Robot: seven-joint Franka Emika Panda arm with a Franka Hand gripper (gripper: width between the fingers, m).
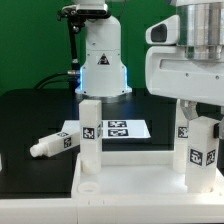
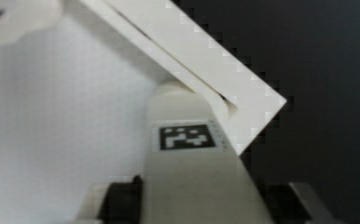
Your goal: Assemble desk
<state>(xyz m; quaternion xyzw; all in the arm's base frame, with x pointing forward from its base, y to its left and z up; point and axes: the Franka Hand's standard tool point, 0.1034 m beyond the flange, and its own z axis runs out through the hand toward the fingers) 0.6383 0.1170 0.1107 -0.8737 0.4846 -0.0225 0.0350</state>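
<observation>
The white desk tabletop (image 1: 130,185) lies rim-up at the front of the table. One white tagged leg (image 1: 90,130) stands upright in its corner socket at the exterior view's left. My gripper (image 1: 198,118) is shut on a second tagged leg (image 1: 201,150) and holds it upright at the tabletop's corner at the exterior view's right. In the wrist view this leg (image 2: 189,137) runs between my fingers (image 2: 301,203) down to the tabletop's corner rim (image 2: 248,95); its lower end is hidden. A third leg (image 1: 55,145) lies loose on the black table.
The marker board (image 1: 128,128) lies flat behind the tabletop, in front of the robot's white base (image 1: 103,65). The black table top (image 1: 30,115) runs back to a green backdrop.
</observation>
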